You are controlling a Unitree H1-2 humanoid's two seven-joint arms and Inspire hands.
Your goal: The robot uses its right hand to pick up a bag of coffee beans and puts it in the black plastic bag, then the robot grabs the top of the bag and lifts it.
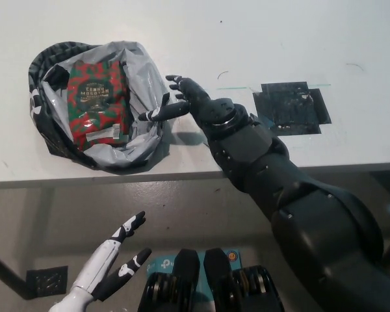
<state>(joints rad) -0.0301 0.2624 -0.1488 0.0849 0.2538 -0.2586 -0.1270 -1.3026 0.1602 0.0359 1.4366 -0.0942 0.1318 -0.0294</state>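
A red and green bag of coffee beans (97, 104) lies flat inside the black plastic bag (140, 68), whose grey lining is spread wide on the white table (260, 39). My black right hand (182, 99) hovers at the bag's right rim, fingers apart, one fingertip touching the rim's edge. It holds nothing. My white left hand (114, 266) rests low at the lower left, below the table edge, fingers spread.
A patch of black tape (289, 107) is stuck to the table right of my right arm. The table's front edge (182, 175) runs across the middle of the view, with grey floor below it.
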